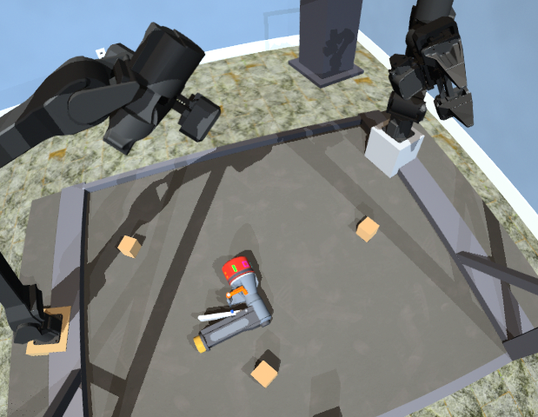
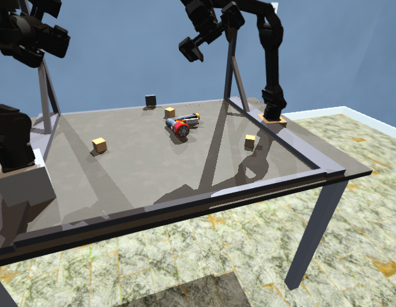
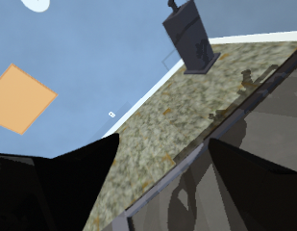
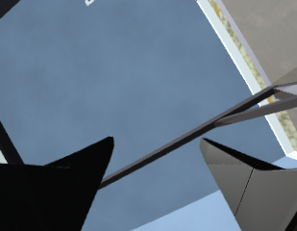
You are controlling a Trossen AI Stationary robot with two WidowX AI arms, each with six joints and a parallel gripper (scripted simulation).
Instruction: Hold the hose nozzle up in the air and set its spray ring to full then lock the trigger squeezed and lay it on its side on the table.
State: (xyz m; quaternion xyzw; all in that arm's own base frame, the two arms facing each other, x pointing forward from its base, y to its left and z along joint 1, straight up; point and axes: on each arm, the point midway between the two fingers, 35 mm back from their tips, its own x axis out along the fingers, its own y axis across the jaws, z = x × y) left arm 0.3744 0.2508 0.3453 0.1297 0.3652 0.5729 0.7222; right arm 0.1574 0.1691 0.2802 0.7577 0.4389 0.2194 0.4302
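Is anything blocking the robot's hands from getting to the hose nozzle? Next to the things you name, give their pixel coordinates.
Nothing visible is in the way. The nozzle (image 1: 256, 309) (image 2: 171, 123) lies on the open table, with small wooden blocks (image 1: 129, 246) (image 1: 367, 228) (image 1: 263, 373) (image 2: 99, 144) (image 2: 249, 141) (image 2: 169, 112) around it, none on top or touching it.
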